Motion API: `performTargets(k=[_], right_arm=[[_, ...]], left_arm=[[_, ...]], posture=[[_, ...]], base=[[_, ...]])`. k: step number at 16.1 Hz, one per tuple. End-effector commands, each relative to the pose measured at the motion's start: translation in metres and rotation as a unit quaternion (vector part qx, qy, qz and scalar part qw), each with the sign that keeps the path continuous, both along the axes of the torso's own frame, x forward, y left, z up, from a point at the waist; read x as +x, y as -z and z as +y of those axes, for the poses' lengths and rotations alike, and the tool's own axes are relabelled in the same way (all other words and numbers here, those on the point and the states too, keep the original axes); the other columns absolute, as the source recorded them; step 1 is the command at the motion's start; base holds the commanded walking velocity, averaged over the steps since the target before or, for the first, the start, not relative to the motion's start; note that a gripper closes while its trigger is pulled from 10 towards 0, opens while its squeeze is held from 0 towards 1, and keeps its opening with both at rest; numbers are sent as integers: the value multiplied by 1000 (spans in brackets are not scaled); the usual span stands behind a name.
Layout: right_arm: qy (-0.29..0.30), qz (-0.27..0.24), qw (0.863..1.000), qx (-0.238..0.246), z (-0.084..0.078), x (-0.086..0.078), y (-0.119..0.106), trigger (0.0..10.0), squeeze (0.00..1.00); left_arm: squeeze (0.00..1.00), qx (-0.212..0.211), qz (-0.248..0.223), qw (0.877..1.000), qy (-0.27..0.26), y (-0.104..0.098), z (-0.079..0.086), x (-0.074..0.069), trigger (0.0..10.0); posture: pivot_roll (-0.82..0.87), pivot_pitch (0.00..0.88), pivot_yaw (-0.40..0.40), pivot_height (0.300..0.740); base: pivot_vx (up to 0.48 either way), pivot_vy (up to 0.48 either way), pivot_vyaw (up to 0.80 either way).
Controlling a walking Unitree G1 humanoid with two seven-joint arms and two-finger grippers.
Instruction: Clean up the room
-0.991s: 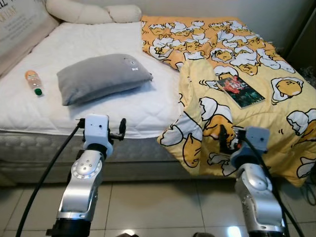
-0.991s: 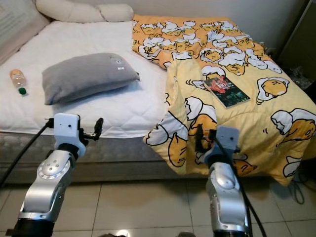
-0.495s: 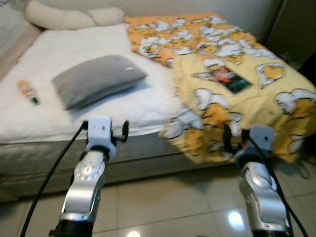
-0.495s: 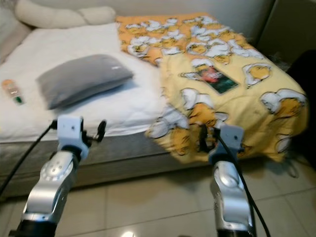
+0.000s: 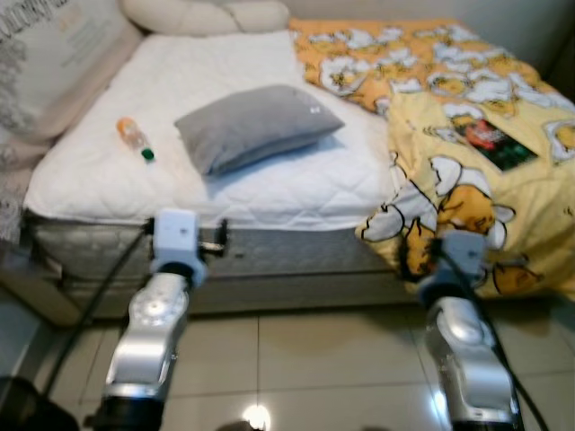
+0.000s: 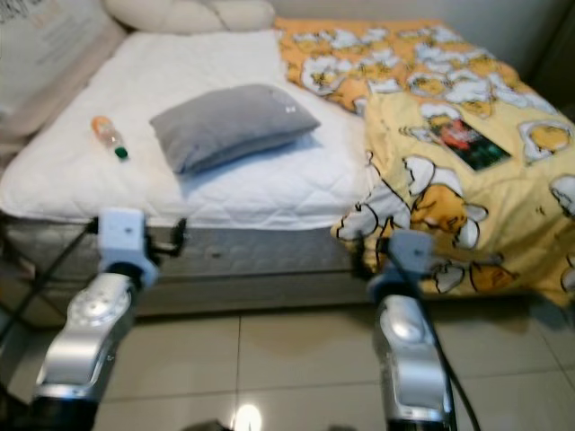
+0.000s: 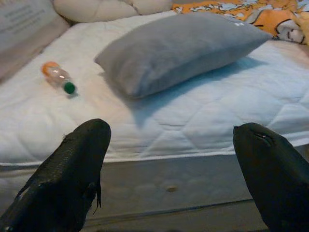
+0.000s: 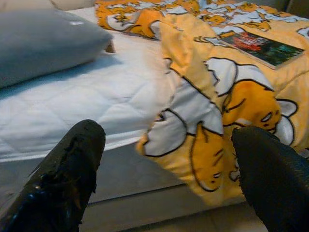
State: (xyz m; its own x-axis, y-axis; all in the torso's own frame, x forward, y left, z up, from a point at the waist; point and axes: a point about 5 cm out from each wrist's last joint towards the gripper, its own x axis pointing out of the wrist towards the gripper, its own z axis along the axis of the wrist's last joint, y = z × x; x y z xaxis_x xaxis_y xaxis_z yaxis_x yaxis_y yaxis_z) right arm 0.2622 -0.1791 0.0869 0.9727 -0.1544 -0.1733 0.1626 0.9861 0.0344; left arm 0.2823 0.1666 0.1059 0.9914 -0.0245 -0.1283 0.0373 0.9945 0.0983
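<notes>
A grey pillow lies in the middle of the white mattress. An orange bottle with a green cap lies on its side to the pillow's left. A yellow cartoon-print blanket covers the bed's right part and hangs over its front edge, with a dark book lying on it. My left gripper is open, held in front of the bed's edge below the pillow. My right gripper is open too, facing the hanging blanket fold.
Cream pillows and a large printed cushion lie at the bed's far left end. The bed's grey base runs across in front of me. Pale glossy floor tiles lie between me and the bed.
The whole picture has shifted right, so the camera has turned left; more of the bed's left end shows now. Both arms keep the same pose, and the grippers stay open.
</notes>
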Motion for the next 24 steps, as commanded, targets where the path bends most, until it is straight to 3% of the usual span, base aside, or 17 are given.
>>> performTargets(k=[1,9,14,21,24], right_arm=[[11,-6,1000,1,-7,0,-5,10000,1000],[-12,-5,1000,-17,-11,14,-9,10000,1000],[-68,-25,997,-35,6,25,-26,10000,1000],[-57,-23,997,-47,0,24,-28,10000,1000],[-75,-16,995,-62,5,22,-26,10000,1000]], left_arm=[[0,1,-4,1000,9,-3,-7,3,10000],[0,-5,-7,1000,-4,-2,-8,4,10000],[0,-26,-38,999,-4,-10,-11,13,10000],[0,-38,-44,998,-3,-11,-16,18,10000],[0,-42,-45,998,-10,-10,-13,17,10000]], posture=[[-103,0,33,740],[-59,0,-9,740],[-68,0,-11,740],[-80,0,-6,740],[-73,0,-12,740]], base=[[0,398,0],[0,384,0],[0,0,0],[370,0,0],[447,0,800]])
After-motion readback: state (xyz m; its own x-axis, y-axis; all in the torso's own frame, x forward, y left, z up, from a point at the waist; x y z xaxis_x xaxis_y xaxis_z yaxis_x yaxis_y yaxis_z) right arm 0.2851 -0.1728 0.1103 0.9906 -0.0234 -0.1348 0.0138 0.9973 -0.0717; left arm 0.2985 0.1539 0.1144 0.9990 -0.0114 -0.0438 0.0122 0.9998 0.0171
